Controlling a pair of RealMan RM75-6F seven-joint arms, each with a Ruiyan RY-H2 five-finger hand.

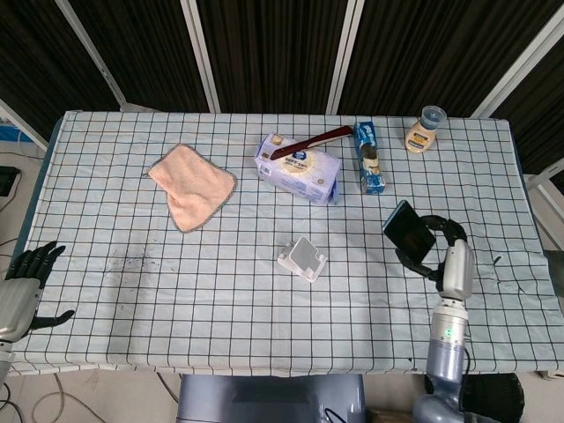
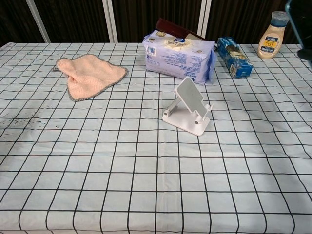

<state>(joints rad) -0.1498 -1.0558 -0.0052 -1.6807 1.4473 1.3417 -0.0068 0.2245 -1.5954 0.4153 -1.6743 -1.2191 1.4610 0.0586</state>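
Note:
My right hand (image 1: pixel 441 245) holds a dark phone (image 1: pixel 408 230) above the right part of the table, well to the right of the white phone stand (image 1: pixel 301 259). In the chest view only a sliver of the phone (image 2: pixel 297 19) shows at the right edge, and the white phone stand (image 2: pixel 188 106) sits bare at the centre. My left hand (image 1: pixel 25 286) hangs off the table's front left corner, fingers spread and holding nothing.
A pink cloth (image 1: pixel 192 186) lies at the back left. A blue-white tissue pack (image 1: pixel 299 166) with a dark red object (image 1: pixel 310 142) on it sits behind the stand. A blue biscuit packet (image 1: pixel 369 157) and a sauce bottle (image 1: pixel 425 129) stand at the back right.

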